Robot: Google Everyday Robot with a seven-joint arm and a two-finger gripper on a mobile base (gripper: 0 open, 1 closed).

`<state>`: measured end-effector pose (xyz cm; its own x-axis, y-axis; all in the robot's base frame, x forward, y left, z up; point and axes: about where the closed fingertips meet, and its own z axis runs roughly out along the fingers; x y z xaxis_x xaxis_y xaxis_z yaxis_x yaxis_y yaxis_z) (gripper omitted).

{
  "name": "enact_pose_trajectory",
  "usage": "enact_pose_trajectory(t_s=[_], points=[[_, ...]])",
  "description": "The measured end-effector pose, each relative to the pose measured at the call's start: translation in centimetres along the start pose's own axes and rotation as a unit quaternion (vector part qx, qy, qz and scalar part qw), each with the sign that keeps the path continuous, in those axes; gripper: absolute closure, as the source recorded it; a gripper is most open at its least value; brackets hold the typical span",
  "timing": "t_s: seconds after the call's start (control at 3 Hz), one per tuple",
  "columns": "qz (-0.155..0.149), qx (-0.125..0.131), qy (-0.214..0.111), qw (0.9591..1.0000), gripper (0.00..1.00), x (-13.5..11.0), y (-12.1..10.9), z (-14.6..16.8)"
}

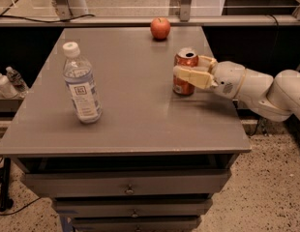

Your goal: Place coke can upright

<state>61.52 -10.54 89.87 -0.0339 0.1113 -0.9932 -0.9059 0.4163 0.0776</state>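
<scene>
The coke can, red with a silver top, stands upright on the grey table near its right edge. My gripper reaches in from the right on a white arm. Its cream fingers sit on either side of the can's upper half, one in front and one behind, and are open wider than it. The can's base rests on the tabletop.
A clear water bottle with a white cap stands at the left of the table. A red apple lies at the far edge. Drawers run below the tabletop. More bottles stand on a shelf at far left.
</scene>
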Motion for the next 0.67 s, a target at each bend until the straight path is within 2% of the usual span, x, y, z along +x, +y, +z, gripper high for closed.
enact_pose_trajectory(t_s=[0.33,0.67], points=[[-0.005,-0.004,-0.003,1.0000,0.00,-0.06,0.16,-0.28],[-0.013,-0.007,0.001,0.9999,0.00,-0.36,0.26,-0.67]])
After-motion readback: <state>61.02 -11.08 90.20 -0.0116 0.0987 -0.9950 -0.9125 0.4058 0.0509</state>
